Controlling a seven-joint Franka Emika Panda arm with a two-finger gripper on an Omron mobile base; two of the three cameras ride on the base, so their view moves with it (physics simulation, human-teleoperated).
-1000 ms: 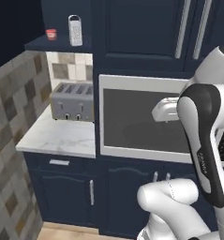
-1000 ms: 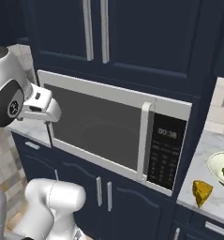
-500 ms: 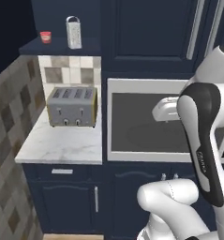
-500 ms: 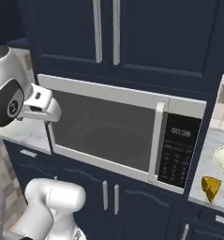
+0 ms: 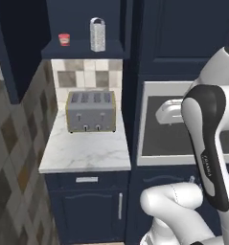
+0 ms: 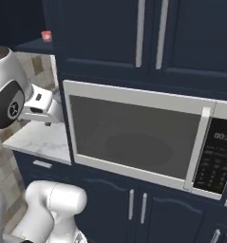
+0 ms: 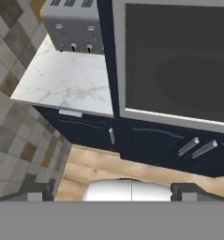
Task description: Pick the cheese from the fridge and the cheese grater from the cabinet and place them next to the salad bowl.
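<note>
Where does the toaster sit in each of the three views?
Left base view: toaster left of centre, on the marble counter, below the shelf holding the cheese grater.
Right base view: I cannot make it out; the arm covers that corner.
Hand view: top left, cut by the top edge.
Shared landmark: the microwave, right of that counter.

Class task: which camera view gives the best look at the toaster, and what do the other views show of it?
The left base view: the toaster shows whole, front-on, standing on the marble counter below the cheese grater. The hand view catches its front and slots at the picture's top edge.
</note>
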